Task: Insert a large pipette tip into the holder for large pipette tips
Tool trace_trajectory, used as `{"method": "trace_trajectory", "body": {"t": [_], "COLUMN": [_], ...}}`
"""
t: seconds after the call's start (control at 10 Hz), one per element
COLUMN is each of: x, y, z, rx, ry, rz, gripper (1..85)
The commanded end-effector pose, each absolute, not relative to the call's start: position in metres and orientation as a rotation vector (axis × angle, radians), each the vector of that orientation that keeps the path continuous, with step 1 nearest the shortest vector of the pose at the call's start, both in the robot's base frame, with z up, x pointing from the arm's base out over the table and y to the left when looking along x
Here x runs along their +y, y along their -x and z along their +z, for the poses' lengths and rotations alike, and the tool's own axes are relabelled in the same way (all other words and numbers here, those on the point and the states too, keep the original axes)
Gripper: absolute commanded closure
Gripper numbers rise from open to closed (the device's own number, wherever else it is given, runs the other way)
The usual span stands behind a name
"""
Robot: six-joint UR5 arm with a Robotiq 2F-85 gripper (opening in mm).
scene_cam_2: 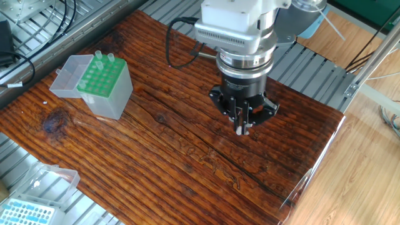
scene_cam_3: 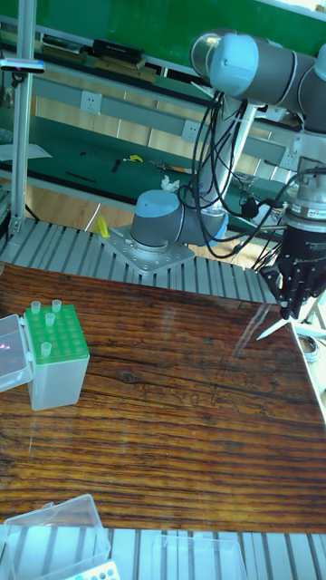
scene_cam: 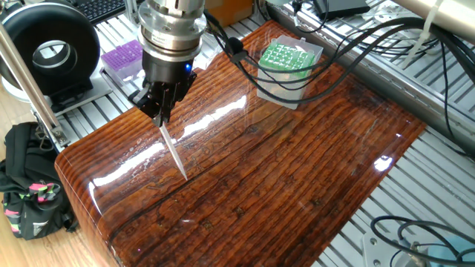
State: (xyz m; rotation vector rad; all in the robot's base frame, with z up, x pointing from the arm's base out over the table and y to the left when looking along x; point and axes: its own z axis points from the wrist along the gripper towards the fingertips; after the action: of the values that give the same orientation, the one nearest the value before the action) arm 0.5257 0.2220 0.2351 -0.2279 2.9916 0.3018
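Above the glossy grained wooden table [scene_cam: 297, 170], tool [scene_cam: 162, 116] clamped on slender translucent large pipette tip [scene_cam: 173, 152].

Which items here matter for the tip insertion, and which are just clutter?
Job:
- tip, held in the end effector
- green holder, four tips already in it
- end effector

Clutter:
- purple box
- blue box
- black bag
- cables
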Motion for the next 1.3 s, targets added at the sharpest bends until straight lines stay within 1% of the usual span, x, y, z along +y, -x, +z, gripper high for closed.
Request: {"method": "trace_trajectory", "body": {"t": [0.0,0.1,0.3,0.5,0.7,0.9,1.0,1.2], "x": [0.182,0.166,0.108,0.093,0.110,0.141,0.147,0.137], "y": [-0.556,-0.560,-0.571,-0.568,-0.565,-0.569,-0.573,-0.585], "z": [0.263,0.270,0.274,0.273,0.276,0.286,0.289,0.288], "rx": [2.968,2.958,2.910,2.898,2.908,2.907,2.902,2.871], "ry": [0.265,0.316,0.543,0.584,0.502,0.210,0.091,0.073], "rz": [0.312,0.322,0.184,0.189,0.300,0.504,0.553,0.486], "gripper": [84.7,84.7,84.7,84.7,84.7,84.7,84.7,84.7]}}
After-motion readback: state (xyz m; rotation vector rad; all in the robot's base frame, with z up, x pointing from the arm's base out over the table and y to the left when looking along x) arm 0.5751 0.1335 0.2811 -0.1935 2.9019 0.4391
